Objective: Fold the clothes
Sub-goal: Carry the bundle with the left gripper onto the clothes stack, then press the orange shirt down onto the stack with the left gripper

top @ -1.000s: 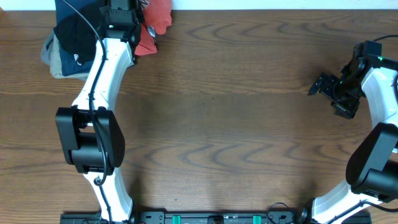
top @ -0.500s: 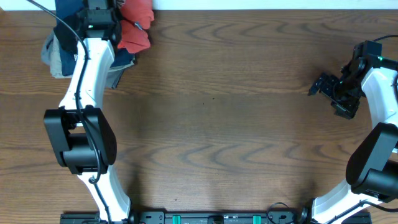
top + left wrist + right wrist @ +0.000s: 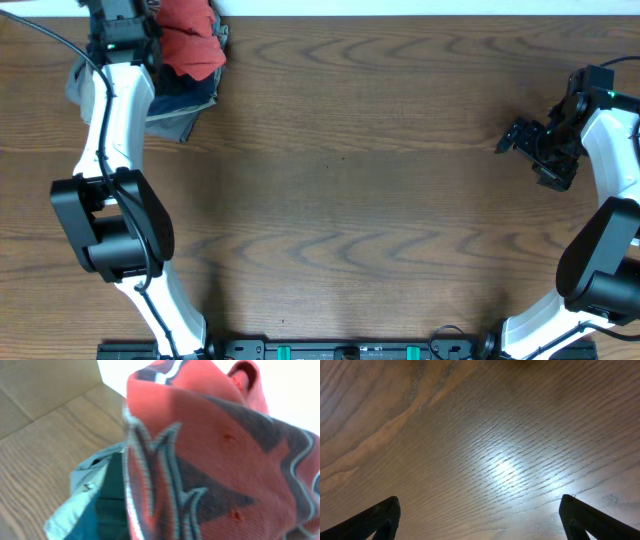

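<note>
Left pincer (image 3: 158, 38): at the desk's far left corner, closed on the bunched T-shirt; its fingers are hidden by the cloth.
T-shirt (image 3: 190, 45): coral-red with navy lettering, crumpled over the stack of folded garments (image 3: 175, 100).
Right pincer (image 3: 512, 137): near the right edge, above bare desk (image 3: 350, 200), fingers spread wide, holding nothing.
</note>
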